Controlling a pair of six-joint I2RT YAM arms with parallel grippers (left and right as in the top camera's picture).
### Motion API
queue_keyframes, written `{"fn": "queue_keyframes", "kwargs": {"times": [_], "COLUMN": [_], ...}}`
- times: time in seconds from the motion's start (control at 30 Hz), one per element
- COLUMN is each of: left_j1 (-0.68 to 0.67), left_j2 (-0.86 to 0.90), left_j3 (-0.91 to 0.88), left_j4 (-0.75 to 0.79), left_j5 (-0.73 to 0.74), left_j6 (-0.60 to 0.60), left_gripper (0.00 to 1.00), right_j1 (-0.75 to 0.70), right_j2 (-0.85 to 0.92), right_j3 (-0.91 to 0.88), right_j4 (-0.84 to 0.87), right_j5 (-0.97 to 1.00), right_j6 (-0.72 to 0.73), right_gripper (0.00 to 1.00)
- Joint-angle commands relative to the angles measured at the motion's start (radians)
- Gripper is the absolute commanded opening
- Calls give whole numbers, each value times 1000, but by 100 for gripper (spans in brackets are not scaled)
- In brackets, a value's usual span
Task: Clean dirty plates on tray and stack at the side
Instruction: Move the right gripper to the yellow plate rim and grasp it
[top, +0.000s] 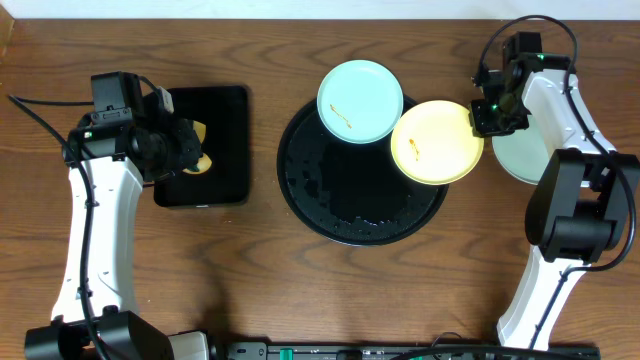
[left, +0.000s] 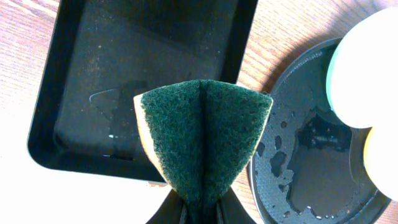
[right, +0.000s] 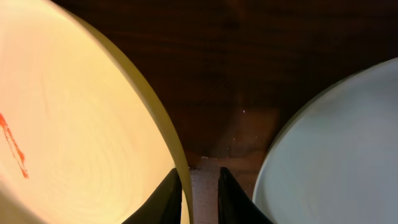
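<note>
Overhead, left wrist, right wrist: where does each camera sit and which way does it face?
Overhead: above the table, facing straight down on the round tray; both arms show.
Left wrist: faces along the left gripper at its sponge, rectangular tray beneath.
Right wrist: faces past the right gripper, between yellow plate and mint plate.
Shared: overhead and left wrist show the round tray.

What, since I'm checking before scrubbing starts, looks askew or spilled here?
Both dirty plates sit askew: the yellow plate and a mint plate overhang the round tray rim instead of lying flat inside it. Water is puddled on the tray. The left gripper pinches a sponge folded double.
</note>
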Motion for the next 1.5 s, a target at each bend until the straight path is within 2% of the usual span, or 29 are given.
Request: {"fn": "queue_keyframes", "kwargs": {"times": [0.0, 0.2, 0.43, 0.67, 0.93, 1.1, 1.23, 1.47], "left_j1": [-1, -1, -1, -1, -1, -1, -1, -1], "left_j2": [3, 3, 3, 3, 3, 3, 3, 3], "left_j3": [-9, -9, -9, -9, -9, -9, -9, -9], "left_j4": [-2, -2, -2, -5, -9, -28, -23, -8], "left_j5": [-10, -10, -10, -10, -10, -10, -10, -10], "left_j6": [10, 10, 10, 10, 10, 10, 11, 18], "left_gripper": [8, 8, 8, 8, 8, 8, 8, 8], "right_j1": [6, 6, 6, 6, 10, 55, 132, 358], "right_j2": [9, 9, -36, -165, -230, -249, -272, -318], "right_j3": [-34, -70, -52, -45, -45, -45, -45, -45], "right_j4": [0, 30, 33, -50, -162, -162, -146, -193], "right_j5": [2, -47, -47, -47, -47, -40, 89, 523], "right_j6": [12, 19, 19, 20, 130, 166, 241, 516], "right_gripper": [18, 1, 1, 1, 1, 1, 1, 1]}}
